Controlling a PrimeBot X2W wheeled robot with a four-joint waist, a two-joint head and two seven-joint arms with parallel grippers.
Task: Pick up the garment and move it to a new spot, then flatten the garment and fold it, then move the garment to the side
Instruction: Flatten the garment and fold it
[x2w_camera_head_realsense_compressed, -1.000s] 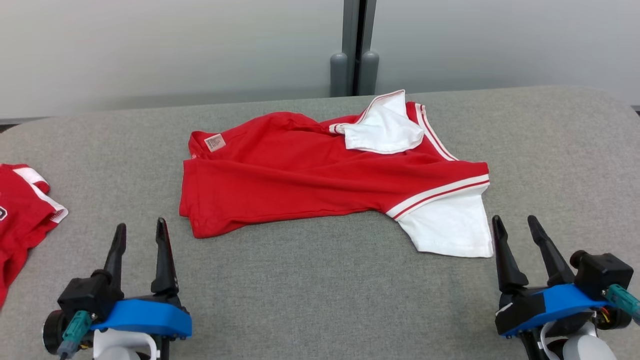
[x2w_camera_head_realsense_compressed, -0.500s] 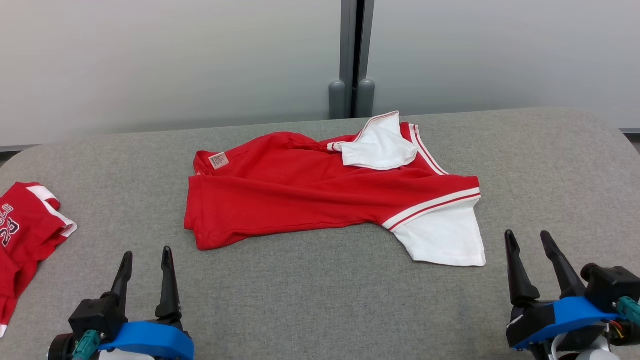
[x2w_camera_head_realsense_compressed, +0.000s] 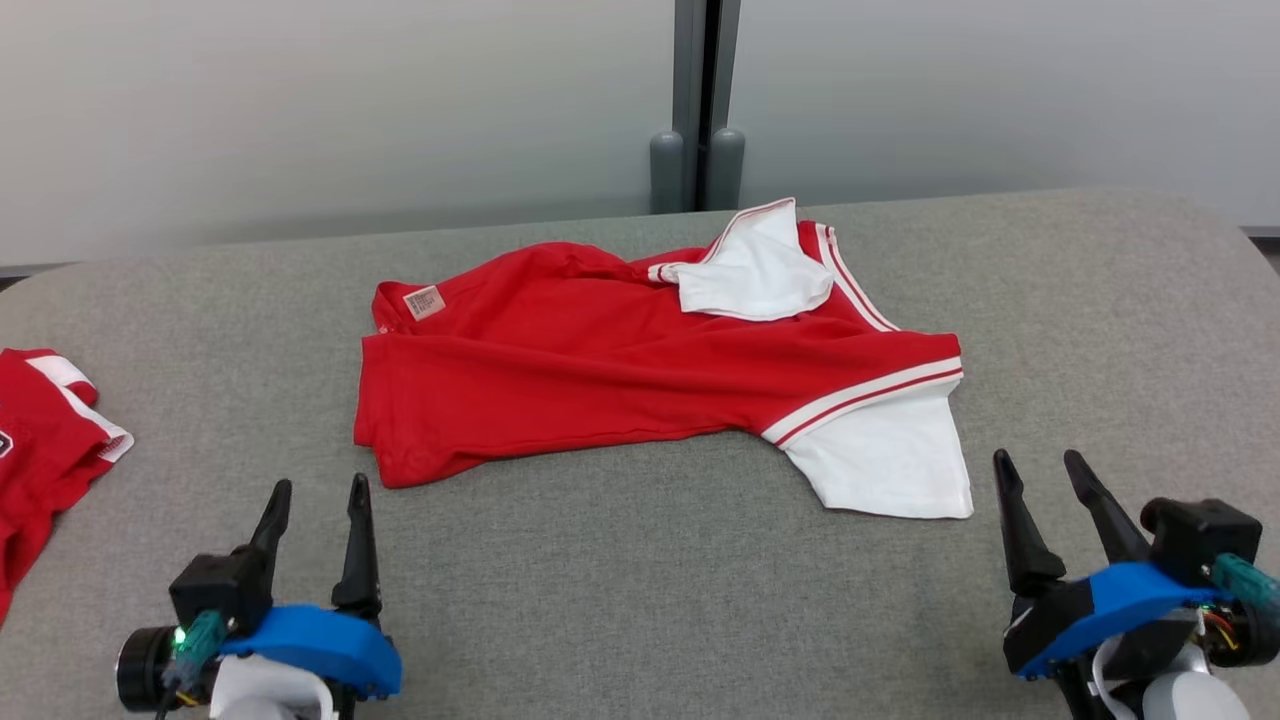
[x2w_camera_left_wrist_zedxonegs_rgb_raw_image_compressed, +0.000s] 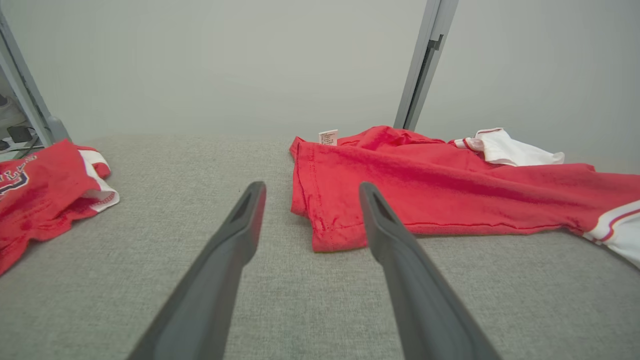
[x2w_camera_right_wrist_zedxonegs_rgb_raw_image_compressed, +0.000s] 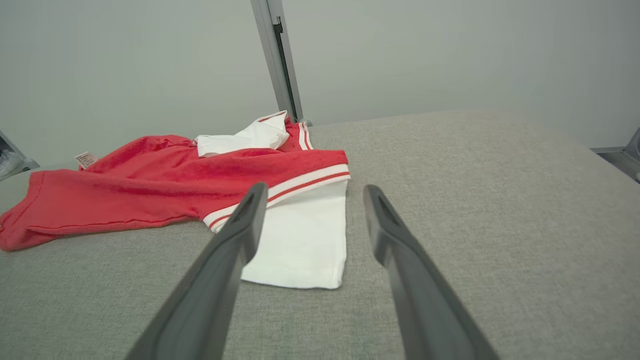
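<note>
Grey fabric worktop (x2w_camera_head_realsense_compressed: 640, 600) carrying two red-and-white shirts, with two claws at its near edge, read left to right. Far left: second shirt (x2w_camera_head_realsense_compressed: 45, 430), crumpled, partly cut off by the picture's edge. Lower left: left claw (x2w_camera_head_realsense_compressed: 320, 483), fingers spread and holding nothing. Centre: the shirt (x2w_camera_head_realsense_compressed: 600, 370) to be handled, lying sideways and creased, label (x2w_camera_head_realsense_compressed: 423, 301) showing at its left end, one white sleeve (x2w_camera_head_realsense_compressed: 890, 460) spread at the right, another bunched on top. Lower right: right claw (x2w_camera_head_realsense_compressed: 1036, 456), likewise spread and empty, just short of the spread sleeve. Progress, as judged: whether the shirt already lies in its new spot cannot be told; flattening, folding and setting aside all appear to remain. Count: two shirts, two claws, one worktop
</note>
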